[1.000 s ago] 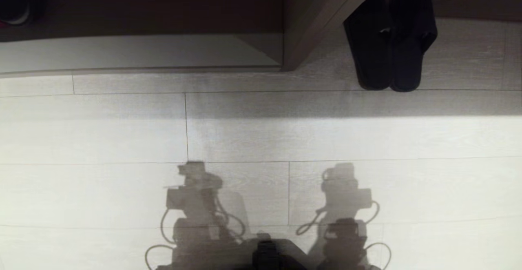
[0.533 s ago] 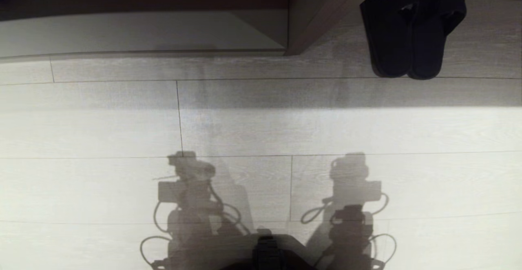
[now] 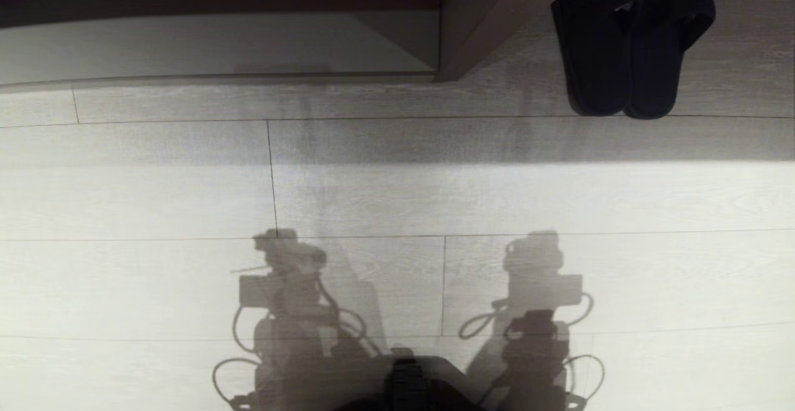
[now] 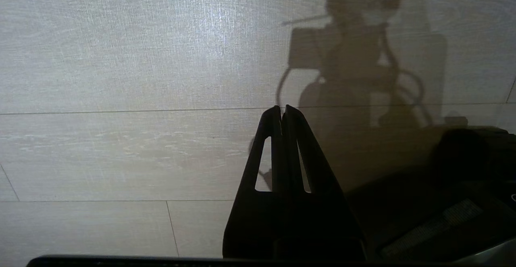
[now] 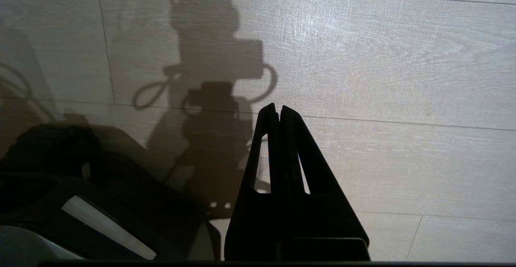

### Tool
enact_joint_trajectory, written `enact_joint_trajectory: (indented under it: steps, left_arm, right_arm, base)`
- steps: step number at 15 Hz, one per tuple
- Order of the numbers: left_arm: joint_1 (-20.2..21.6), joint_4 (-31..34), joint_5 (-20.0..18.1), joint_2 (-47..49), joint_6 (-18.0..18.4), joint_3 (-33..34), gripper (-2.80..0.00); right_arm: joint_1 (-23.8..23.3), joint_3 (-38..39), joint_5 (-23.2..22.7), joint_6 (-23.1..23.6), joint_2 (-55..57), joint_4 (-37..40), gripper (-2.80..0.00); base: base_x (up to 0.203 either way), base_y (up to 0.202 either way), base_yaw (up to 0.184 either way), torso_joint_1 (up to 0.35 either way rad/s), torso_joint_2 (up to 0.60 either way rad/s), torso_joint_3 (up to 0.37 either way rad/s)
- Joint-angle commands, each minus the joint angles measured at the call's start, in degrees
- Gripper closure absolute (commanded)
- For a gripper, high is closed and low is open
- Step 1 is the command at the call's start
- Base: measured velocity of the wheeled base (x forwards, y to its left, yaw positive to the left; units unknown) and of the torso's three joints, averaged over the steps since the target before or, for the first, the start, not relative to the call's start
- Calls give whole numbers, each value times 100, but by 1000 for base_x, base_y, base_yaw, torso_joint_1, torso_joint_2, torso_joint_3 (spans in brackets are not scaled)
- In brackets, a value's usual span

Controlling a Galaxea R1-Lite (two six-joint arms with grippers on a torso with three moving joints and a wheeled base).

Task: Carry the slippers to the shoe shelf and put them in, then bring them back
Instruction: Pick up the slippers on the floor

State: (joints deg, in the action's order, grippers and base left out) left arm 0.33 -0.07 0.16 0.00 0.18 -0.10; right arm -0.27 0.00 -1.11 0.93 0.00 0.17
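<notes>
From the head camera I looked down on a pale wood-grain plank floor, its boards laid crosswise with thin dark seams. A band of shade crossed the floor nearest the furniture; closer to me the boards were brightly lit. Two shadows of my arms, with looping cables, fell on the lit boards at the lower edge.

Along the top of the head view ran the shelf, a low taupe cubby with a pale base board and an upright divider panel whose foot met the floor. Its interior was dark and I could not tell what it held.

The slippers lay on the floor to the right of the divider, outside the shelf. They were side by side and touching, heels toward me, their toes cut off by the top edge of the view.

My left gripper hung over bare floor, its fingers pressed together and holding nothing. My right gripper hung likewise, fingers together and empty, well apart from the slippers.
</notes>
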Motion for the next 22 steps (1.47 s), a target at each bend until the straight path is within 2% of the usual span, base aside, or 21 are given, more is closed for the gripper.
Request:
enact_joint_trajectory:
  steps: [1,16,18,20,22]
  left_arm:
    - [2,-1,-7,0,-1,1,0]
    - [2,-10,-7,0,-9,1,0]
    - [2,-10,-7,0,-9,1,0]
    - [2,-10,-7,0,-9,10,0]
    - [2,-10,-7,0,-9,1,0]
  right_arm:
    - [0,7,-4,4,-9,1,0]
    - [0,-47,80,-12,1,2,0]
    - [3,-351,81,10,37,86,0]
    - [4,-1366,48,25,377,457,0]
    - [32,-2148,60,11,1238,720,0]
  base:
    - [0,0,0,0,0,0]
    - [0,0,0,0,0,0]
    - [0,0,0,0,0,0]
    - [0,0,0,0,0,0]
    - [0,0,0,0,0,0]
